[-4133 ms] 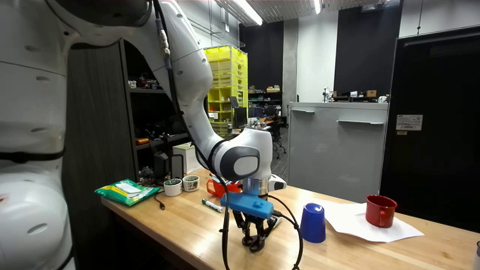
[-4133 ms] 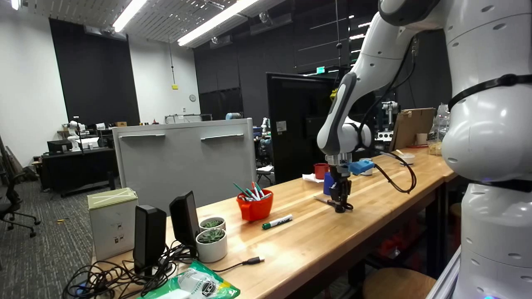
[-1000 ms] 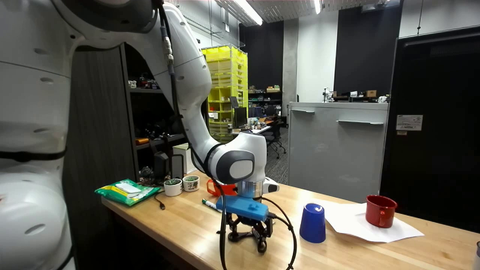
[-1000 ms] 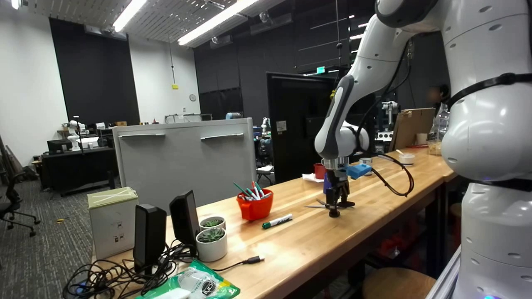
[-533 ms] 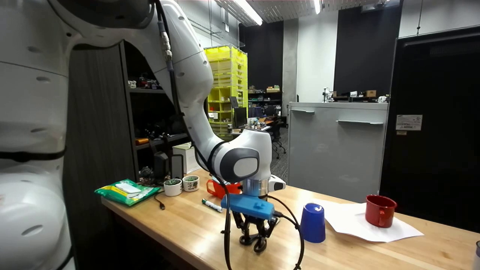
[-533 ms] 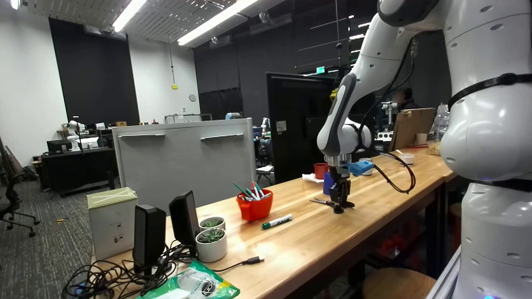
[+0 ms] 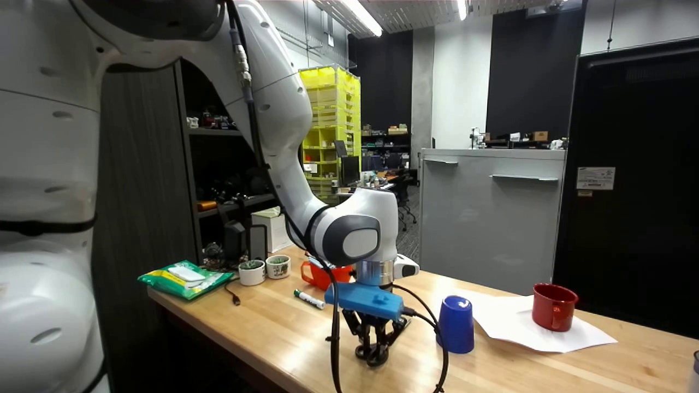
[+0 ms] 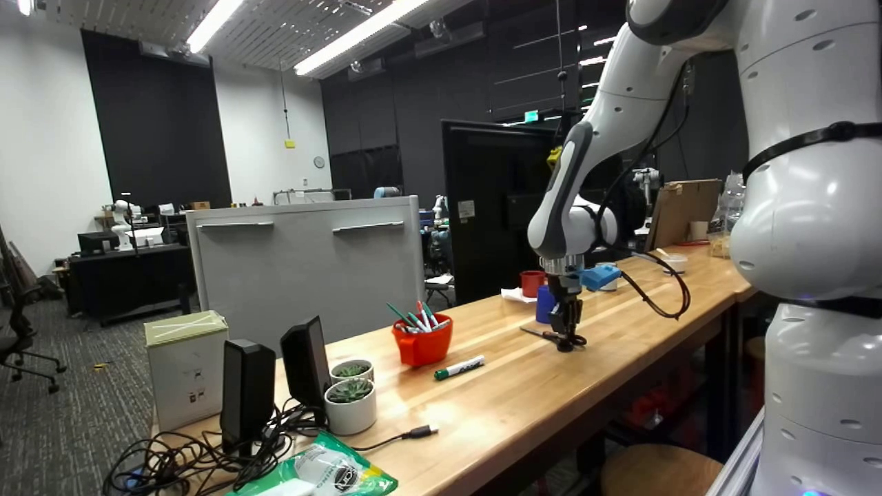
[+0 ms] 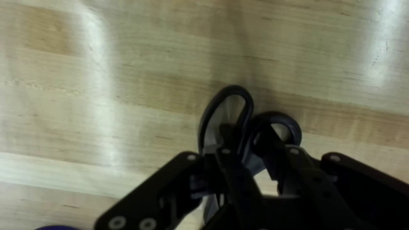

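My gripper (image 7: 370,352) points straight down over the wooden table, low at a pair of black-handled scissors (image 9: 246,119). In the wrist view its two fingertips (image 9: 247,140) reach into the two handle loops, one in each, with the loops' inner sides pressed together between them. The scissors lie on the table, blades nearly together, pointing away under the gripper. Their blades (image 8: 537,333) show in an exterior view beside the gripper (image 8: 566,339); much of the scissors is hidden by the fingers. An upside-down blue cup (image 7: 456,325) stands close by, also in an exterior view (image 8: 545,304).
A red mug (image 7: 554,308) stands on white paper (image 7: 508,322) beyond the blue cup. A green-capped marker (image 8: 459,368) and a red holder with pens (image 8: 424,344) are on the gripper's other side. Farther along are potted plants (image 8: 351,411), speakers (image 8: 248,393) and a green packet (image 7: 185,279).
One second ago the fingers were spread and the scissors open; since then fingers and handle loops have come together, closing the blades. The arm shifted slightly toward the blue cup.
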Controlling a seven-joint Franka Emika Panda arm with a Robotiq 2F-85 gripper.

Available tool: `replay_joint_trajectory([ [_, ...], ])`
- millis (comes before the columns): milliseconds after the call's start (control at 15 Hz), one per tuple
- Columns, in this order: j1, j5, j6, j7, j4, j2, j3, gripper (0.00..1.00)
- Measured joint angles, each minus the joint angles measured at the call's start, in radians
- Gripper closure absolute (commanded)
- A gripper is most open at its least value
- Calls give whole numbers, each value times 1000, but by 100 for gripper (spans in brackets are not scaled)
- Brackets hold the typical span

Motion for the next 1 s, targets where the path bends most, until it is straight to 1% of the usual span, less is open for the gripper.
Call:
replay_joint_trajectory([
  [133, 1, -5, 2, 0, 0, 1, 0, 39],
  [333, -1, -20, 12, 0, 5, 9, -3, 22],
  [533, -1, -22, 20, 0, 8, 19, -2, 2],
  [667, -1, -22, 28, 0, 9, 27, -1, 0],
  [1000, -1, -23, 36, 0, 10, 43, 0, 0],
])
